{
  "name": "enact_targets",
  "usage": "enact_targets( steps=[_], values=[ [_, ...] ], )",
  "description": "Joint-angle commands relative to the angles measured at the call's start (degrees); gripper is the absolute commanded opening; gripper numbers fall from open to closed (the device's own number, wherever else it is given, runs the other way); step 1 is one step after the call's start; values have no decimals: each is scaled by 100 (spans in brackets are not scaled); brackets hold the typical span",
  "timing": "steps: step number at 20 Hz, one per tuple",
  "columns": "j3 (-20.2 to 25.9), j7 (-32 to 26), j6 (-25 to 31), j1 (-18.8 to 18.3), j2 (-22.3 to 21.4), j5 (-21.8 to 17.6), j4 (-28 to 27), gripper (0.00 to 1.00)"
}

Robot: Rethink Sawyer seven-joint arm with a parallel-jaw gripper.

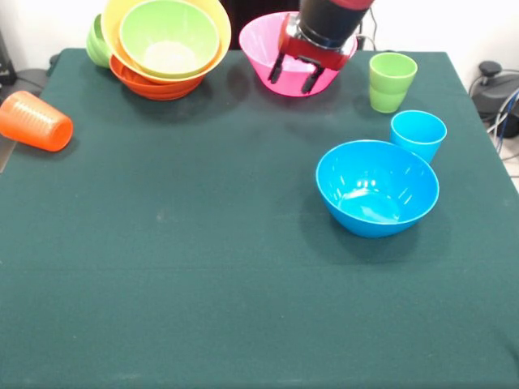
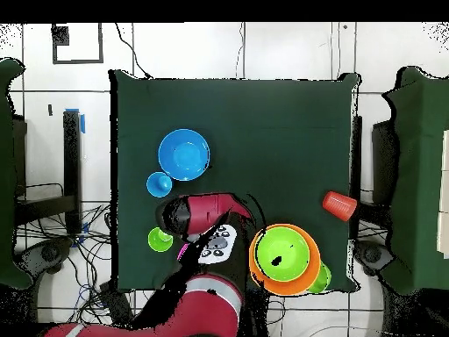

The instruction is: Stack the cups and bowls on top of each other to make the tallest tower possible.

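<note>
My gripper (image 1: 296,76) hangs open and empty over the near rim of the large pink bowl (image 1: 268,40) at the table's far side. A tower (image 1: 166,49) at the far left has the lime green bowl (image 1: 169,36) inside the large orange bowl (image 1: 212,16), on the red-orange bowl (image 1: 150,85). The small green bowl (image 1: 96,42) leans behind it. The orange cup (image 1: 34,121) lies on its side at the left edge. The lime green cup (image 1: 392,81) and light blue cup (image 1: 418,134) stand upright at the right. The blue bowl (image 1: 377,186) sits beside the blue cup. The small dark blue bowl is out of view.
The table (image 1: 203,267) has a dark green cloth. In the overhead view the arm (image 2: 206,263) covers most of the pink bowl, and the tower (image 2: 283,257) stands close beside it. Cables and a black device (image 1: 495,89) lie off the right edge.
</note>
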Motion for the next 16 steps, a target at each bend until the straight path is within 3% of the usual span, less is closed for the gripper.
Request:
enact_targets(
  steps=[1, 8, 10, 16],
  values=[
    [273, 855, -616, 100, 515, -41, -423, 100],
    [201, 1167, -394, 182, 391, 356, -274, 100],
    [316, 1322, -650, 69, 225, 555, -11, 100],
    [463, 592, 348, 1, -1004, 611, 908, 100]
  ],
)
